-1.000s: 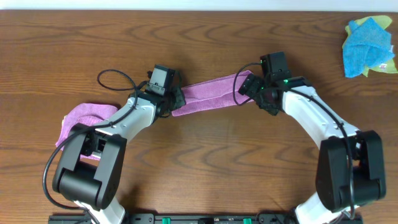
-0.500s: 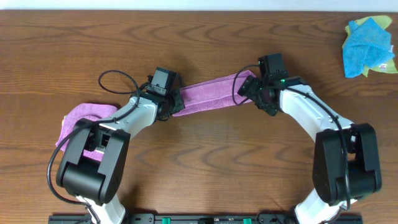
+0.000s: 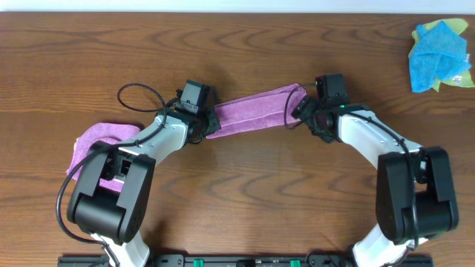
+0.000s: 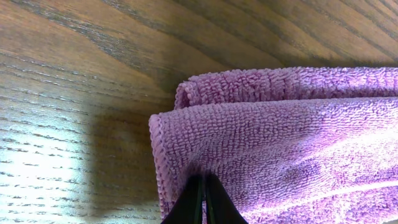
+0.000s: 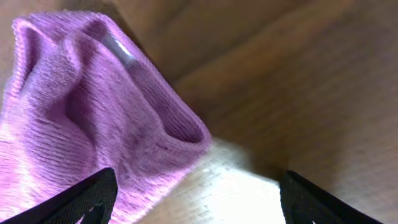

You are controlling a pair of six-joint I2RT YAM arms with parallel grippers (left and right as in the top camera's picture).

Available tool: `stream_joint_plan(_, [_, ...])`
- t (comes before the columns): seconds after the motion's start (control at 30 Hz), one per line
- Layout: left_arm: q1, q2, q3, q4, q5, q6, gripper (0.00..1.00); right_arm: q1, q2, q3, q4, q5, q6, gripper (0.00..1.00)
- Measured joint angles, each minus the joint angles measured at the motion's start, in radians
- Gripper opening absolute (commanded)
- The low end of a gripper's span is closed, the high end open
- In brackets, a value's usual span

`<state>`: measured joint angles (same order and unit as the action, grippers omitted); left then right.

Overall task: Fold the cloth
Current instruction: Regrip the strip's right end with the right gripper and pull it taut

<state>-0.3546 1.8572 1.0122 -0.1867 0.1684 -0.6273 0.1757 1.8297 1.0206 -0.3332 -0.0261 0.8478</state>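
left hand point(image 4: 203, 190) shut on top of cloth point(image 3: 252, 111), right hand point(image 5: 199, 177) wide

The purple terry cloth point(image 3: 252, 111) lay folded into a long strip, one end under my shut left pincer point(image 3: 211, 123), the other bunched just before my spread right pincer point(image 3: 300, 113).

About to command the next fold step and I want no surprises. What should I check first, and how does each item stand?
1. Left gripper holding the cloth's end: not ok; shut empty, resting on top of it.
2. Right gripper holding the other end: not ok; fingers open, cloth end lying loose ahead of them.
3. Cloth spread flat: not ok; bunched into a narrow strip.
4. Layers' edges aligned: cannot tell.
5. Blue cloth apart from the work: ok, far right corner.
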Motion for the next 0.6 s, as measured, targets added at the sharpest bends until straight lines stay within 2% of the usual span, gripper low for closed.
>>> stream_joint_plan(0.6, [0.0,0.0,0.0,0.0,0.0,-0.001,0.06,-0.002,-0.027,-0.132,0.292,-0.012,0.042,0.76])
